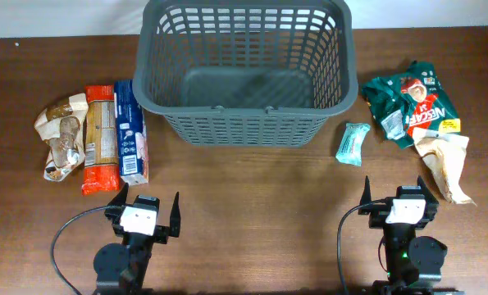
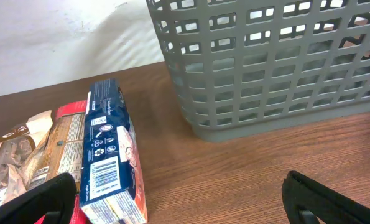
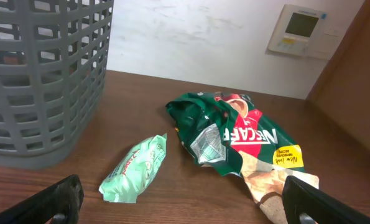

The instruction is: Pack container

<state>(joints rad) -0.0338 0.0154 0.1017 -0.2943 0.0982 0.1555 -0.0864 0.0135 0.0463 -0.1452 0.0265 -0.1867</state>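
Observation:
The dark grey lattice container (image 1: pixel 244 123) stands at the back middle of the table; its inside looks empty. It also shows in the left wrist view (image 2: pixel 278 68) and the right wrist view (image 3: pixel 35 81). Left of it lie a blue box (image 1: pixel 131 131), a red packet (image 1: pixel 100 139) and a brown crumpled packet (image 1: pixel 61 138). Right of it lie a mint green packet (image 1: pixel 353 142), a green Nescafe bag (image 1: pixel 408 102) and a tan packet (image 1: pixel 444 168). My left gripper (image 1: pixel 143 215) is open near the front edge. My right gripper (image 1: pixel 395 203) is open near the front edge.
The wooden table (image 1: pixel 260 188) ends at a white wall behind the container. A wall thermostat (image 3: pixel 300 28) shows in the right wrist view. Both arm bases and cables sit at the front edge.

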